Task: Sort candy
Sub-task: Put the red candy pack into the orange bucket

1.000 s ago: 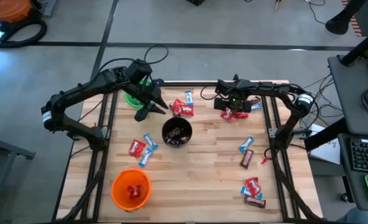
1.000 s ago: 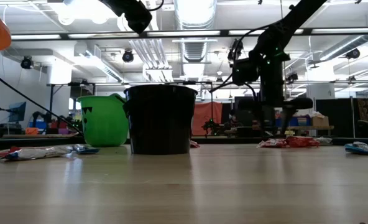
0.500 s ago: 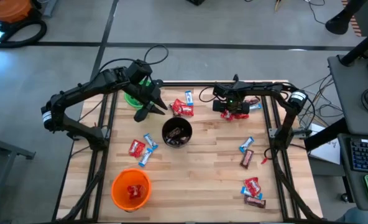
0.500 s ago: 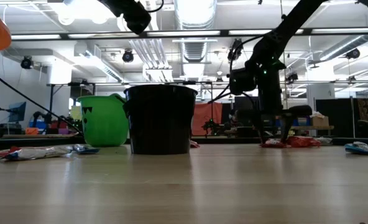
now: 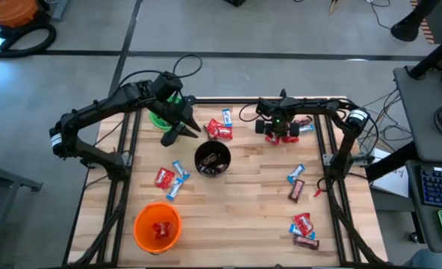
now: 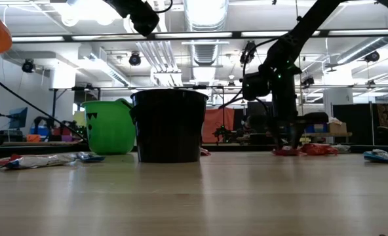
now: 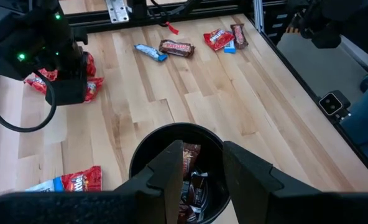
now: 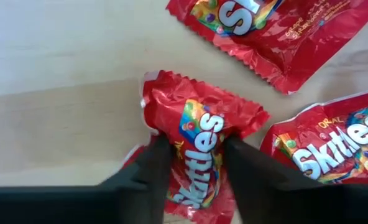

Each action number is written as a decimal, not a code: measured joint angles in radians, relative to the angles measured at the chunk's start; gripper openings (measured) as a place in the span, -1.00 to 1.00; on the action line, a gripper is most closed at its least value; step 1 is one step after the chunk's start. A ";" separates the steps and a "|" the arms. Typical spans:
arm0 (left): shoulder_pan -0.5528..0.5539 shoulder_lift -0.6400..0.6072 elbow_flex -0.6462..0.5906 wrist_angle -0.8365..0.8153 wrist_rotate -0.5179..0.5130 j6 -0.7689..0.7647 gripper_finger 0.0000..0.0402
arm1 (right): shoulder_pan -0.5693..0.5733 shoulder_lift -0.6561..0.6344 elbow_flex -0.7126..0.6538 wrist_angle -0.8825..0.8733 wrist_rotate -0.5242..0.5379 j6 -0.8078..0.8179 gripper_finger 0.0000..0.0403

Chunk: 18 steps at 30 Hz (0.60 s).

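My right gripper (image 5: pixel 278 136) stands at the table's far right, pointing down, shut on a red candy pack (image 8: pixel 193 134) that lies on the wood among other red packs (image 8: pixel 277 25). The low view shows its fingers (image 6: pixel 291 139) down at the red pack (image 6: pixel 287 151). My left gripper (image 5: pixel 178 131) hangs open above the table between the green cup (image 5: pixel 160 117) and the black cup (image 5: pixel 211 158). In the left wrist view nothing sits between its fingers (image 7: pixel 199 177), and brown candy lies in the black cup (image 7: pixel 190 186) below. My right gripper pinches the red pack across its middle (image 8: pixel 174 130) between its two fingers (image 8: pixel 148 167), coming from above and pointing down. The wrapper is crumpled and bunched between them. The pack rests on the table.
An orange cup (image 5: pixel 157 226) with red candy stands at the near left. Loose candy lies by the black cup (image 5: pixel 221 128), at the near left (image 5: pixel 169 178), at the right (image 5: pixel 296 181) and at the near right (image 5: pixel 304 230). Bare wood lies at the table's middle.
My right gripper has sunk onto the red packs at the far right and drawn its fingers together on one pack, which stays on the table.
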 joint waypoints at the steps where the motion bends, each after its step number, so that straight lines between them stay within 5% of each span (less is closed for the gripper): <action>1: 0.000 0.000 0.000 0.000 0.000 0.000 -0.52 | 0.000 0.000 0.000 -0.001 0.000 0.000 -0.50; 5: 0.000 0.000 0.000 0.000 0.000 0.000 -0.52 | 0.001 0.000 0.000 -0.003 -0.004 0.000 -0.89; 18: 0.000 0.000 0.000 -0.001 -0.037 0.011 -0.52 | 0.017 -0.029 -0.004 -0.010 -0.020 -0.031 -0.96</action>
